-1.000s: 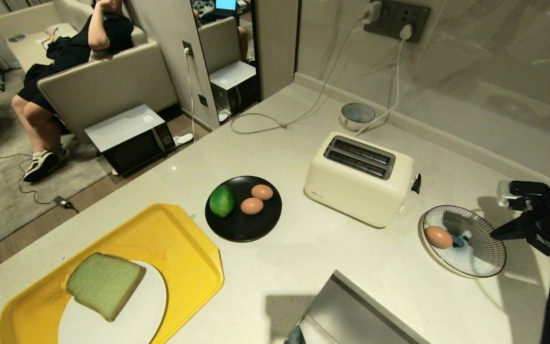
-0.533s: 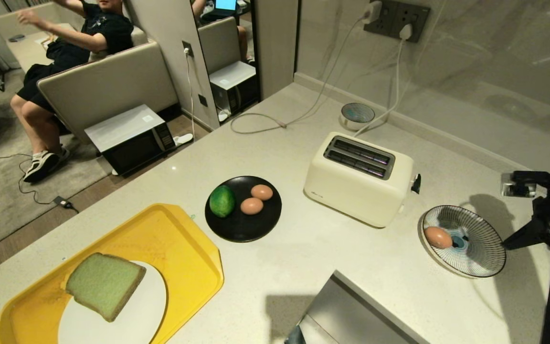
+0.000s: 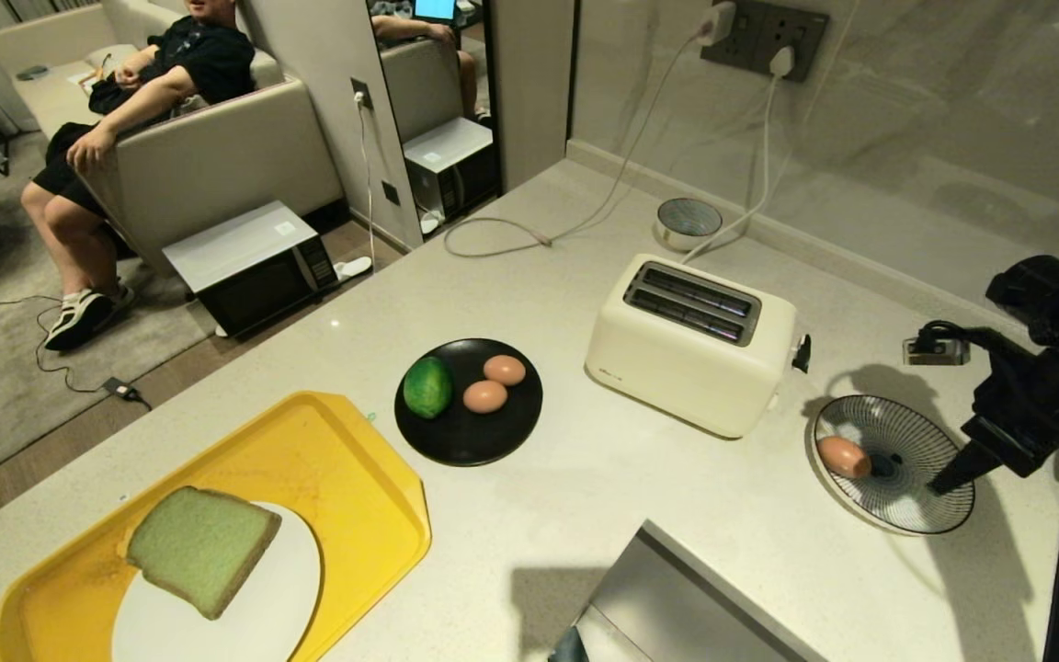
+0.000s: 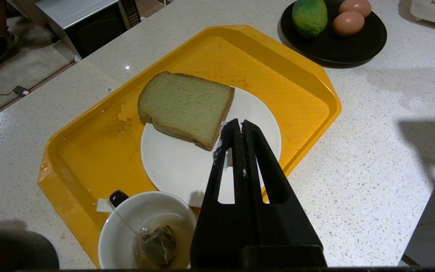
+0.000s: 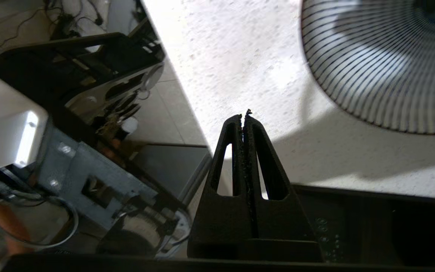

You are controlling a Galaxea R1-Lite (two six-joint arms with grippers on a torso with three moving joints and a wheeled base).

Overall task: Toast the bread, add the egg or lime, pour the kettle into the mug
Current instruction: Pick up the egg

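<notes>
The right gripper (image 3: 939, 483) hangs over the near edge of the striped dish (image 3: 916, 441), its fingers pressed together with nothing between them; the right wrist view confirms the tips meet over bare counter beside the dish rim. One egg (image 3: 843, 456) lies in that dish, off-centre on the toaster side, which suggests it has been set there as the add-on item. The left gripper (image 4: 235, 126) is likewise closed and empty, parked above the white plate (image 4: 172, 170) just beside the bread (image 4: 185, 106). The bread overhangs the plate rim onto the yellow tray (image 3: 327, 460), one edge exposed, which should favour a side pinch. The toaster (image 3: 693, 342) stands between the black plate (image 3: 470, 437) and the striped dish, slots upward and empty, so toasting appears not yet begun. The lime (image 3: 427, 387) and two further eggs remain on the black plate. The mug (image 4: 147, 230), holding a tea bag, sits on the tray's near corner. The kettle is only partly in view.
</notes>
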